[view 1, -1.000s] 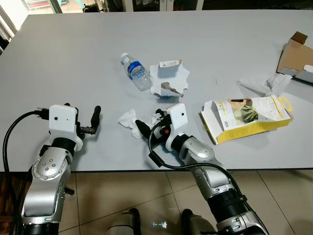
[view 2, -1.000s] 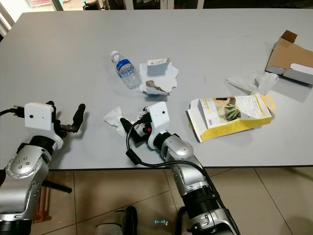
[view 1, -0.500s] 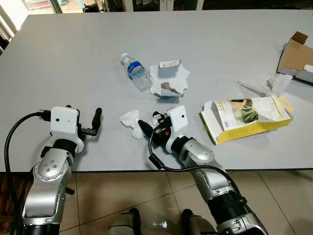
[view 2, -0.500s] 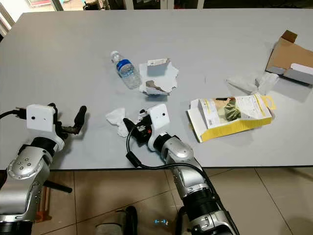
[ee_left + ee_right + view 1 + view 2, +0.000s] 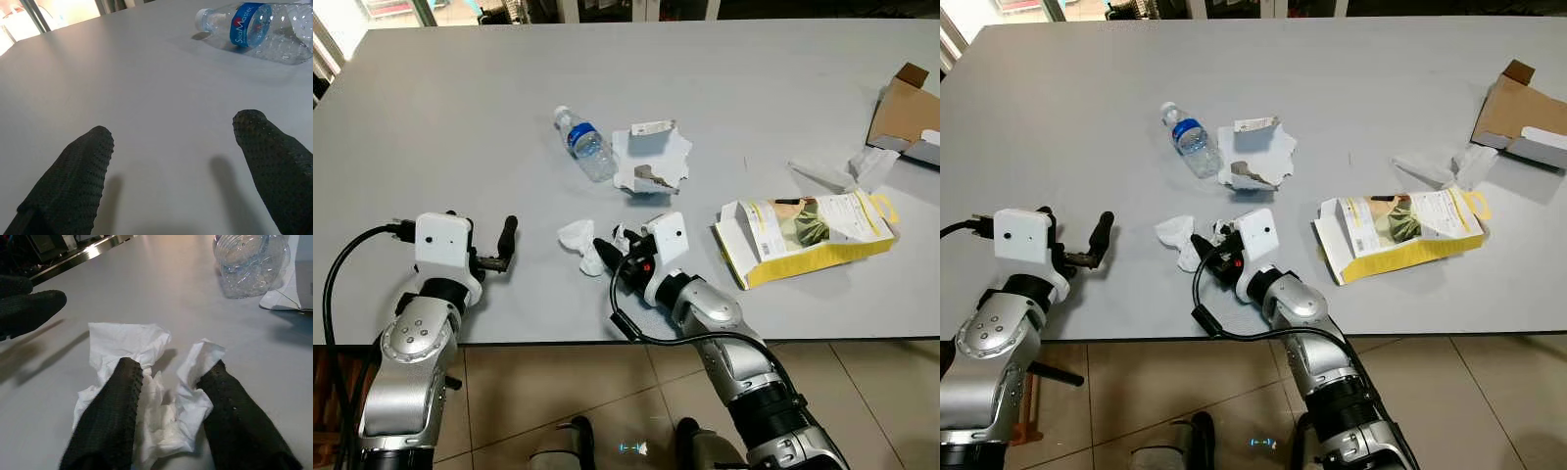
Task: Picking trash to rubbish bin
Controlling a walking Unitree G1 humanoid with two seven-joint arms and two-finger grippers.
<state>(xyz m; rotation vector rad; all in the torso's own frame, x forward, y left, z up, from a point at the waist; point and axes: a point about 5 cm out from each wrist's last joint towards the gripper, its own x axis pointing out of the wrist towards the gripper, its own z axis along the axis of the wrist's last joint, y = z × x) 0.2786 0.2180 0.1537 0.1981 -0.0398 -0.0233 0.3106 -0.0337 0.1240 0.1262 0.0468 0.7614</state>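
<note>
Right now the step in hand looks like grabbing the crumpled tissue [image 5: 578, 238], which lies near the front edge of the table [image 5: 460, 108], a little left of centre in the left eye view. To do it well, I'd say the right gripper [image 5: 168, 418] should press its tips down to the tabletop and close slowly, so the whole wad bunches between the fingers instead of a loose corner tearing away. Its two black fingers [image 5: 110, 416] are parted about halfway, straddling the tissue with paper touching both inner faces, but they haven't closed on it. At the lower left, the left gripper [image 5: 173, 171] hovers wide open over bare table, holding nothing. A plastic bottle [image 5: 587, 144] lies beyond the tissue, toward upper centre.
</note>
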